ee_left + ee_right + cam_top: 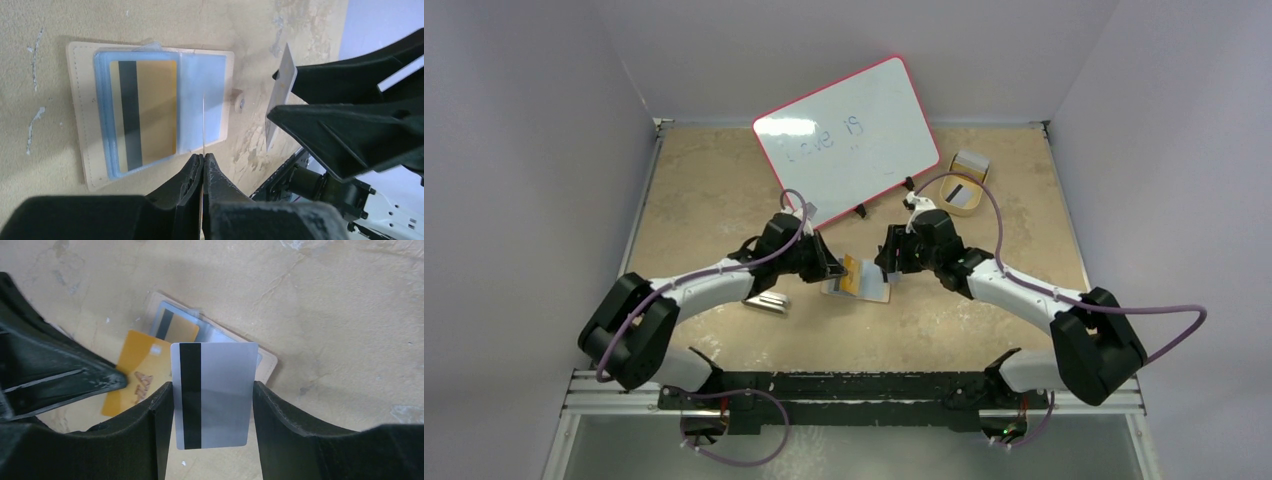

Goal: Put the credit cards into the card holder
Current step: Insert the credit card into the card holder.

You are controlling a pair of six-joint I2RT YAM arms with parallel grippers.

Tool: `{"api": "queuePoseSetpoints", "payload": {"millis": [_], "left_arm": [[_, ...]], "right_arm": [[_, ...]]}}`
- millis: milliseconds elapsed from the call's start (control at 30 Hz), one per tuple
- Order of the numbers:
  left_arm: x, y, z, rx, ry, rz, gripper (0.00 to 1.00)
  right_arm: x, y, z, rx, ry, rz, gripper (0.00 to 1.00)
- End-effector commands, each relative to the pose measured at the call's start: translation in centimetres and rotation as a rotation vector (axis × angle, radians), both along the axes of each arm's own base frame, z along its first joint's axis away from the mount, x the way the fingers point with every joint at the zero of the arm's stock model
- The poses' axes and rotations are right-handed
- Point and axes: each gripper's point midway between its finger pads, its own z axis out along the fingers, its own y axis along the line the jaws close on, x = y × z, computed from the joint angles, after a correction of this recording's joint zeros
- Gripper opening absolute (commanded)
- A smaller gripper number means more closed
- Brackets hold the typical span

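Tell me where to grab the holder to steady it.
The holder lies open and flat, clear sleeves and a card covering its middle. Likely best: pinch the bare leather border on the side away from the snap tab, coming in low from that outer edge, one finger sliding under.

- Three thin plastic cards in clear view: one silver-grey striped card (220,390), one printed orange card (131,371), one gold striped card (150,115).
- One beige leather bifold wallet (80,125).
- One white red-edged whiteboard (854,135).
- One tan oval tray (962,209).
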Motion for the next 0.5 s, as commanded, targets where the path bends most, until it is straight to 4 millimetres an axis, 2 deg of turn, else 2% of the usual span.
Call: {"api": "queuePoseSetpoints", "payload": {"millis": [0,267,467], "left_arm": [[1.6,-1.4,1.1,-0.02,-0.081,-0.051,0.0],[2.0,-1.3,-1.6,0.015,-0.059,-0.042,0.0],[2.4,-1.1,-3.1,0.059,-0.062,-0.043,0.0]], "right_arm": [[0.7,1.2,1.4,0.088,-0.036,-0.004,0.03],[0.6,0.7,0.4,0.07,-0.027,-0.019,0.03],[-0.1,-0.4,-2.0,0.042,0.022,-0.06,0.03]]}}
